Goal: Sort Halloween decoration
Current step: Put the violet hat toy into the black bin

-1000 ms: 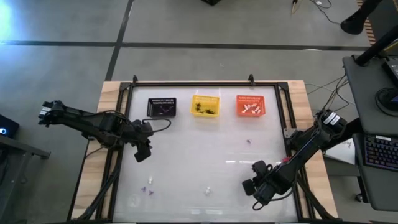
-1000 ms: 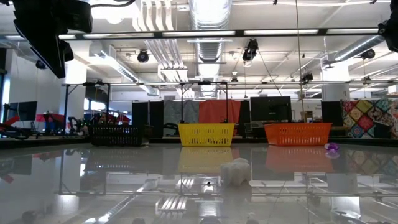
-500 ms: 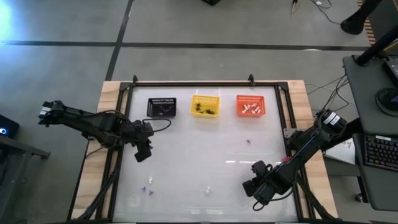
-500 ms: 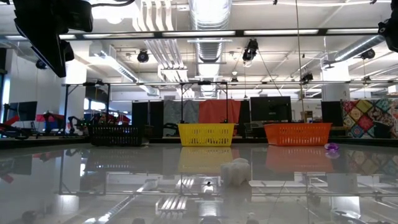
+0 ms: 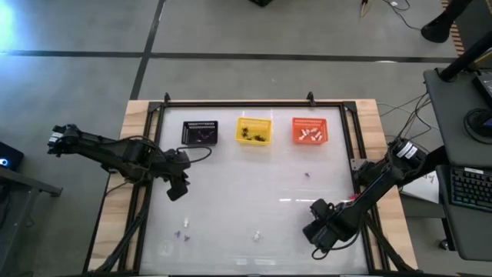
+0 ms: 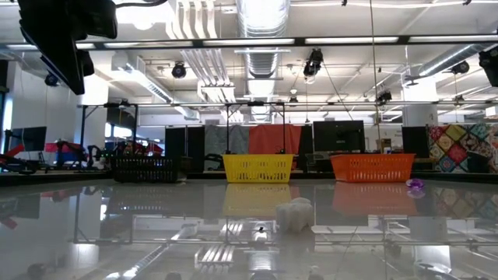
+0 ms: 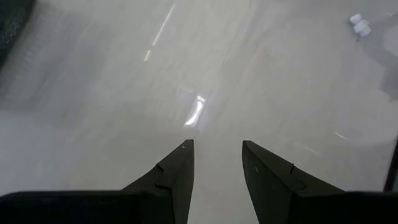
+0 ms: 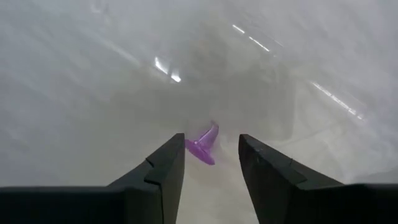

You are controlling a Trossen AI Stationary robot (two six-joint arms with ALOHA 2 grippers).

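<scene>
My right gripper (image 8: 211, 140) points down over the near right of the table (image 5: 315, 231), open. A purple trinket (image 8: 204, 147) lies on the table between its fingers, close beside one of them. My left gripper (image 7: 216, 144) hangs open above the table's left side (image 5: 177, 188) with nothing between its fingers. More trinkets lie loose on the table: a purple one (image 5: 307, 175) right of centre, a white one (image 5: 257, 235) near the front, and three small ones (image 5: 184, 231) at the near left.
Three baskets stand in a row at the far edge: black (image 5: 200, 132), yellow (image 5: 254, 131) and orange (image 5: 310, 131), each with trinkets inside. A black frame (image 5: 238, 102) borders the glossy table. The middle of the table lies bare between the arms.
My right gripper has turned a little about its own axis over the table's near right. In the low view its dark shape at the right edge sits lower than before. The loose trinkets lie where they were.
</scene>
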